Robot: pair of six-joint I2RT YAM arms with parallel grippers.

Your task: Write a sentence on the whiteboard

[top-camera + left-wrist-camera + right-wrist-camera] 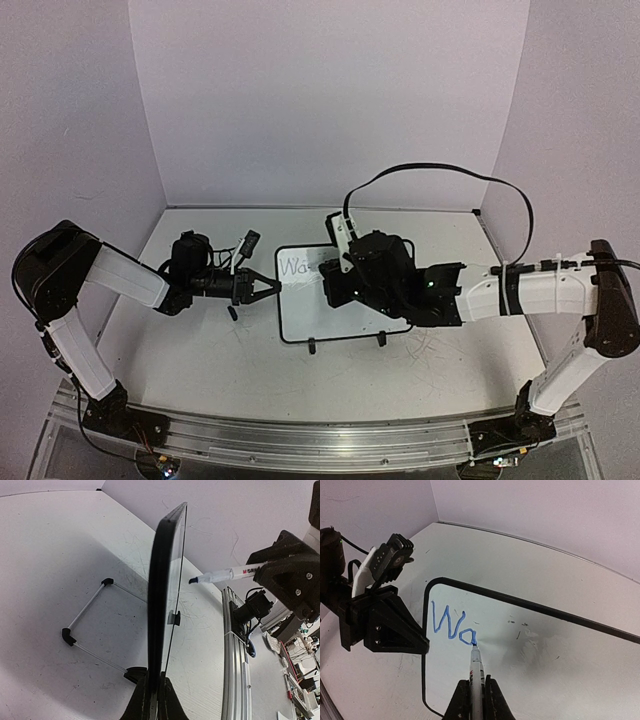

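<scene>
At whiteboard [300, 305] | right arm [530, 290] stretched leftward | marker [476, 662] tip touching

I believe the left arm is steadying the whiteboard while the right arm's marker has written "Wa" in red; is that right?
Not quite: the "Wa" on the whiteboard is blue, not red, as the right wrist view shows; the rest holds.

- Whiteboard [560, 670]: glossy, smooth white face in a thin black plastic-looking frame.
- Table [200, 360]: matt white top, scuffed with fine grey scratches.
- Marker [476, 662]: smooth white plastic barrel.
- Rail [300, 447]: ribbed bare metal.
</scene>
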